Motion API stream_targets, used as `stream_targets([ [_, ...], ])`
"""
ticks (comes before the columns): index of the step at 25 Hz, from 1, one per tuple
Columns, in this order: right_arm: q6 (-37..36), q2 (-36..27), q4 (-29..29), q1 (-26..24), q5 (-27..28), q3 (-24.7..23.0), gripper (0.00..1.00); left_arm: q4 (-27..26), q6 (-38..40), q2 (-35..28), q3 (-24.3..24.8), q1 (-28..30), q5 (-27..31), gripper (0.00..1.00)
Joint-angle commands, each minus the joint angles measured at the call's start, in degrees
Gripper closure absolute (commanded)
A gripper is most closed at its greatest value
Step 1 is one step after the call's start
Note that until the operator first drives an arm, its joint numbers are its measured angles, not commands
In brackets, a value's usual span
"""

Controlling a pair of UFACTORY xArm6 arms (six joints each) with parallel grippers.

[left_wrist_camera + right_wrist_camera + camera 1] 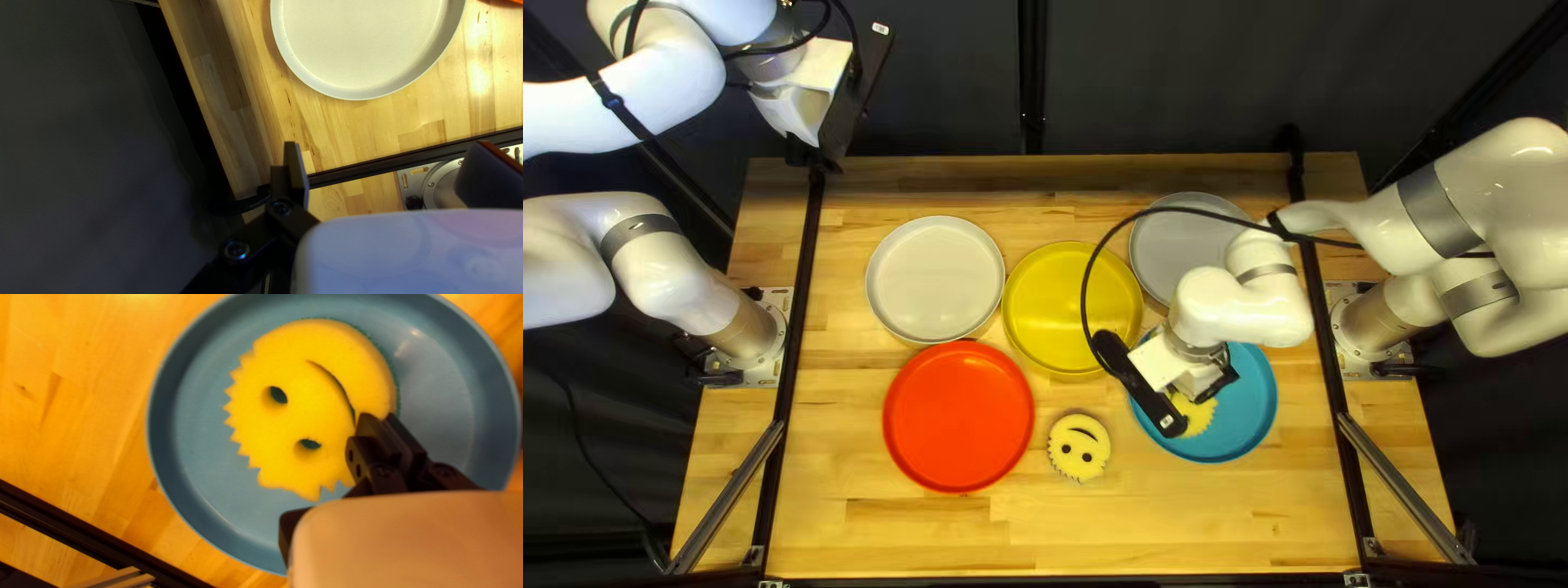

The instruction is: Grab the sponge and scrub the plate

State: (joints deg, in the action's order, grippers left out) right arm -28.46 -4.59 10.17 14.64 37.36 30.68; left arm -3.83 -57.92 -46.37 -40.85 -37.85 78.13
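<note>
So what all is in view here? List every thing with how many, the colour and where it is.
Plate: one, off-white, far left
Plate: one, yellow, middle
Plate: one, grey, far right
Plate: one, red, near left
Plate: one, blue, near right
Smiley sponges: two, yellow; one in the blue plate, one on the table right of the red plate
Table: one, light wood
Rails: two, black, table's sides
Metal bars: two, silver, near corners
Curtain: dark, behind the table
Cables: several, black, along the arms
Arms: two, white, left and right
Grippers: two, black; left by the far left corner, right at the blue plate's sponge
</note>
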Motion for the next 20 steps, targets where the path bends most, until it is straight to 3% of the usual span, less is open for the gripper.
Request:
stream_targets([
  [1, -2.51, -1.54, -1.38, -2.93, -0.59, -1.83, 1.0, 0.0, 0.0, 0.0, 0.0, 0.0, 0.0, 0.0],
  [8, -7.65, -3.49, -3.49, -10.47, 0.28, -3.17, 1.0, 0.0, 0.0, 0.0, 0.0, 0.0, 0.0, 0.0],
  [12, -8.32, -3.43, -3.92, -12.31, 0.61, -2.92, 1.0, 0.0, 0.0, 0.0, 0.0, 0.0, 0.0, 0.0],
  [16, -6.44, -3.75, -4.1, -10.87, 0.44, -3.33, 1.0, 0.0, 0.0, 0.0, 0.0, 0.0, 0.0, 0.0],
  [20, -1.23, -3.73, -4.05, -5.06, -0.51, -3.8, 1.0, 0.0, 0.0, 0.0, 0.0, 0.0, 0.0, 0.0],
])
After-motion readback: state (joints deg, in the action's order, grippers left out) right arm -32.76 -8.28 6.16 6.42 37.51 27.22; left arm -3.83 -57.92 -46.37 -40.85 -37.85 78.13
